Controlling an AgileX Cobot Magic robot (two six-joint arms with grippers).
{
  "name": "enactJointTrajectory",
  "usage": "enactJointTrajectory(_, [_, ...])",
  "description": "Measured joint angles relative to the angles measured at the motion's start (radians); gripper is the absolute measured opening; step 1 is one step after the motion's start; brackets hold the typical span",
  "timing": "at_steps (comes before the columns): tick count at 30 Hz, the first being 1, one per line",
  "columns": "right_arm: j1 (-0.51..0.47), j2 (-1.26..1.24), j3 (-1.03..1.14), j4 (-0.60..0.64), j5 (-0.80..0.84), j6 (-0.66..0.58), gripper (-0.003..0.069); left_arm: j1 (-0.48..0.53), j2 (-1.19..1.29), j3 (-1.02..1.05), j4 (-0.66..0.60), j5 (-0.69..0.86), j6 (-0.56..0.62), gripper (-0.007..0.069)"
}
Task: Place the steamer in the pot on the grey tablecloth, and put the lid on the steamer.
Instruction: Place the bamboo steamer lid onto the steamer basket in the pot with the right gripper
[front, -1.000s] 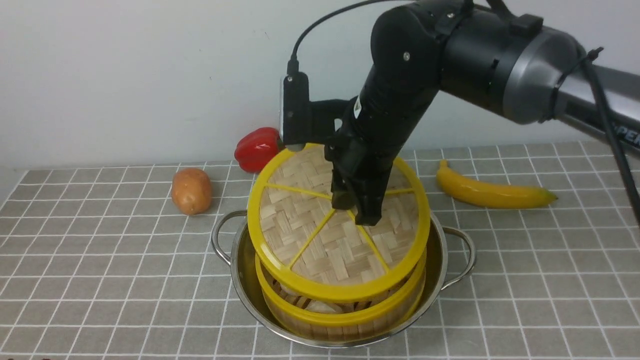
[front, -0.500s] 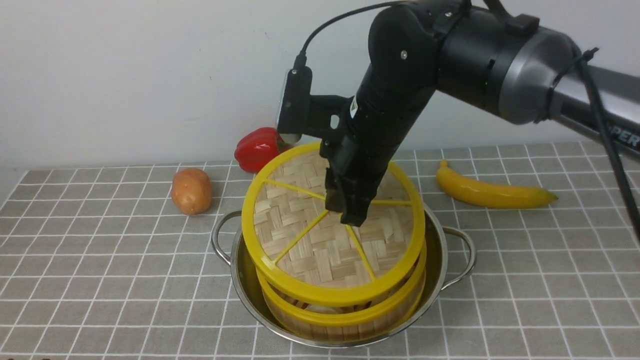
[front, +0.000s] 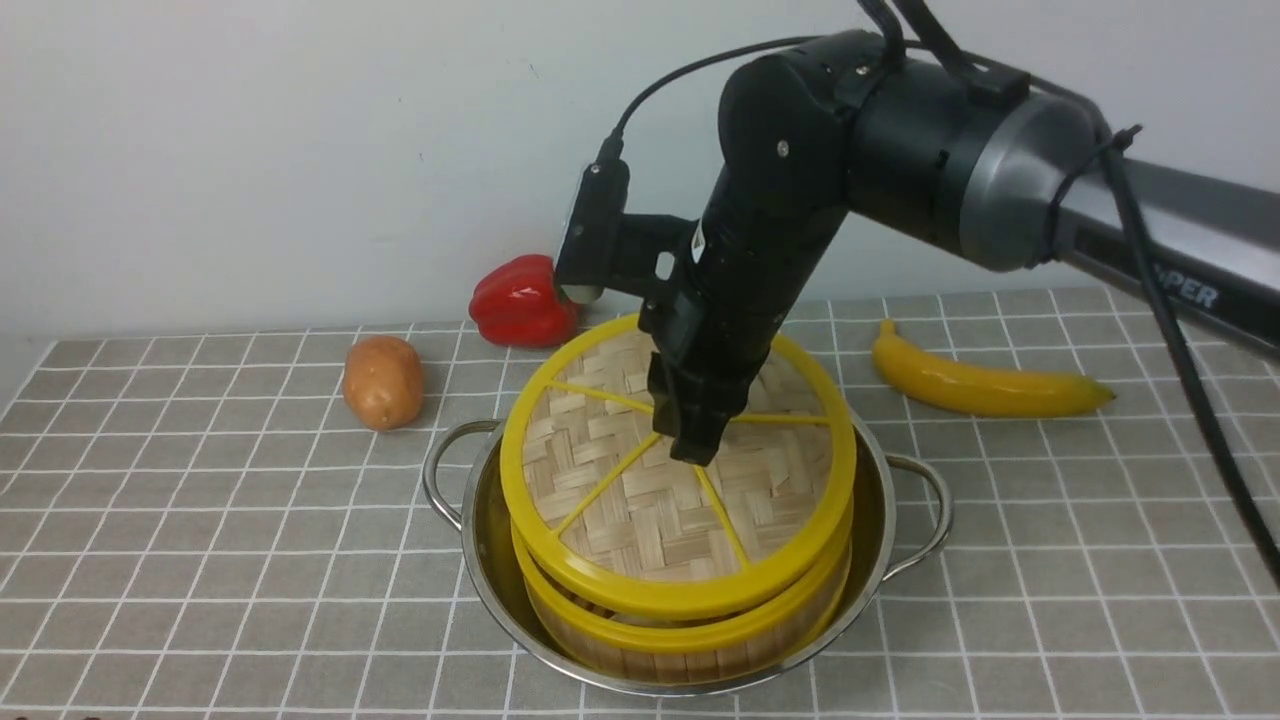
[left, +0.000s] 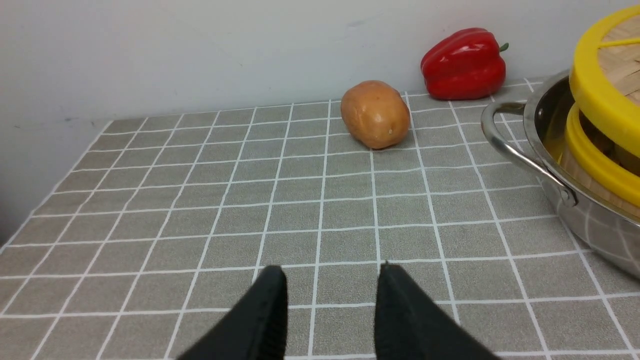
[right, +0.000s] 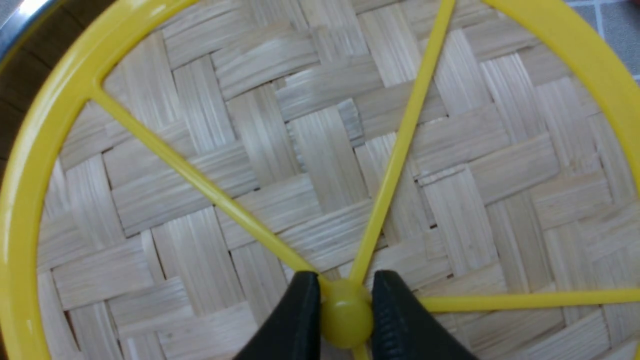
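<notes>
Woven bamboo lid, rt pincer pinching round hub, shiny steel pot

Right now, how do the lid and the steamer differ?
The lid is a flat woven disc with spokes; the steamer is a deeper basket with slatted walls. The lid is held at its hub by the right gripper; the steamer sits in the pot, ungripped. Both are round with yellow rims.

1 each: pot | steamer | lid | pepper | banana | potato, probably
</notes>
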Motion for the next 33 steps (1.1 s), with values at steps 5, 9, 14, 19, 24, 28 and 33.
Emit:
enactJointTrajectory(5, [0.000,0.000,0.000,0.001,0.000,0.016,0.0146,0.000,0.000,0.000,0.000,0.000,0.000,0.0243])
enactJointTrajectory(9, [0.000,-0.015,0.000,-0.008,0.008,0.029,0.0146,0.000,0.000,0.000,0.000,0.000,0.000,0.0243])
enactJointTrajectory(14, [0.000,-0.081,0.000,-0.011,0.021,0.122,0.0146,0.000,0.000,0.000,0.000,0.000,0.000,0.0243])
enactJointTrajectory(19, [0.000,-0.132,0.000,-0.011,0.022,0.314,0.0146,0.000,0.000,0.000,0.000,0.000,0.000,0.0243])
enactJointTrajectory(24, [-0.001,-0.234,0.000,0.002,0.024,0.632,0.0146,0.000,0.000,0.000,0.000,0.000,0.000,0.0243])
enactJointTrajectory(28, [-0.001,-0.343,0.053,0.098,0.016,0.764,0.0146,0.000,0.000,0.000,0.000,0.000,0.000,0.0243])
enactJointTrajectory(33, [0.000,-0.458,0.252,0.150,0.025,0.818,0.0146,0.000,0.000,0.000,0.000,0.000,0.000,0.0243])
